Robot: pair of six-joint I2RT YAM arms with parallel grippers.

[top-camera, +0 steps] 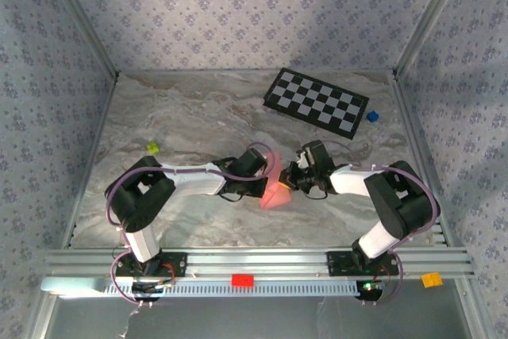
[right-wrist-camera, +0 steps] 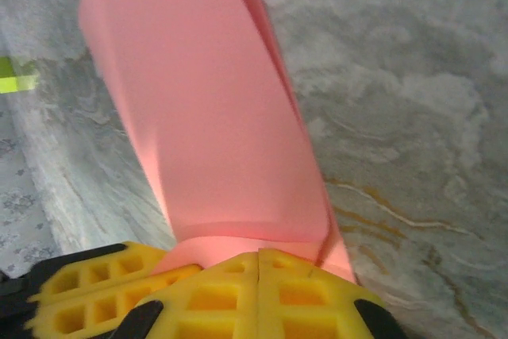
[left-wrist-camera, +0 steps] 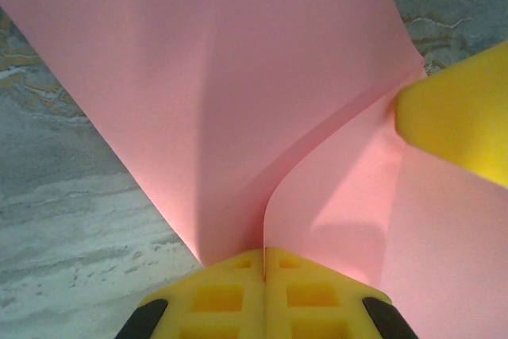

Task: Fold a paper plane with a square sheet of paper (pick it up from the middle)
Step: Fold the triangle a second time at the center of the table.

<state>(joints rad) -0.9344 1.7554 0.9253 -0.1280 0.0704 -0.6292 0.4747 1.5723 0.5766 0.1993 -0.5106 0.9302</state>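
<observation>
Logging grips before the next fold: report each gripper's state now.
Left gripper: shut on the pink paper.
Right gripper: shut on the same pink paper.

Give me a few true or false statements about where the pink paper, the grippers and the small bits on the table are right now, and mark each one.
1. The left gripper and the right gripper are both shut on the pink paper. True.
2. A small blue block sits close by the right end of the checkerboard. True.
3. The pink paper lies flat on the checkerboard. False: it is bent and pinched between the two grippers, well apart from the checkerboard.
4. The yellow-green piece lies on the right side of the table. False: it lies on the left side, beyond the left arm.
</observation>
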